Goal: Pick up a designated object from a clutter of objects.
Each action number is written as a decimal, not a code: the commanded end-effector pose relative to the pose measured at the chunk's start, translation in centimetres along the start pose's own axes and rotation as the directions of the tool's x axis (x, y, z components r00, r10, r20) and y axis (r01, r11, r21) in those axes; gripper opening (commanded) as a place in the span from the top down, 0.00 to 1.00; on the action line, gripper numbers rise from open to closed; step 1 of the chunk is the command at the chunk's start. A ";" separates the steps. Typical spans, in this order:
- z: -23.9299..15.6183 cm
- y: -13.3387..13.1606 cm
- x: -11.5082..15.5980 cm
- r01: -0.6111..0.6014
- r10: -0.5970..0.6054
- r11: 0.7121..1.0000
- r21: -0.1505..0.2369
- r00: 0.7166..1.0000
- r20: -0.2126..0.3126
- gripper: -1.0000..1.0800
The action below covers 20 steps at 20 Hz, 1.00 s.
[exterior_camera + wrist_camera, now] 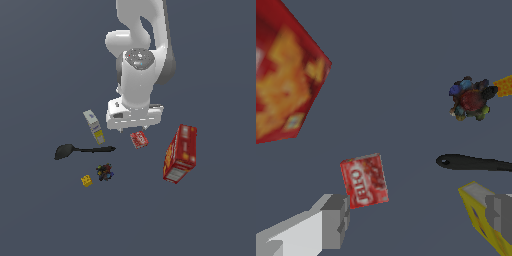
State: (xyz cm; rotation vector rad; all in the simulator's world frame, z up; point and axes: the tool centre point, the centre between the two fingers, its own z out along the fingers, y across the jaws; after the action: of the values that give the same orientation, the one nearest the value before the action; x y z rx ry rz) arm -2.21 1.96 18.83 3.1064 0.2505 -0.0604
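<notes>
The small flat red box (139,139) with white lettering lies on the grey floor, just below my gripper in the exterior view. It also shows in the wrist view (364,180), close to one finger. My gripper (133,129) hangs above it, open and empty, with its fingers (334,221) wide apart. The tall red-and-yellow carton (180,153) stands to the exterior view's right of the small box. The white-and-yellow narrow box (93,126) lies to the exterior view's left of the gripper, and a fingertip overlaps it in the wrist view (481,217).
A black spoon (80,150) lies at the exterior view's left. Below it sit a dark multicoloured lump (105,172) and a small yellow block (87,180). The floor is flat dark grey all round.
</notes>
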 end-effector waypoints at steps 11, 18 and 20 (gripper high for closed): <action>9.1 -3.8 -3.2 0.140 -0.140 0.990 0.008 0.990 -0.030 0.04; 11.6 -5.0 -4.8 0.185 -0.184 0.983 0.011 0.982 -0.040 0.04; 12.0 -5.2 -5.1 0.192 -0.191 0.981 0.012 0.981 -0.042 0.04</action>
State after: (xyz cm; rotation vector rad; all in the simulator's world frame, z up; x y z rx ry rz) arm -8.23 5.82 7.26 3.0921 0.5421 -0.0061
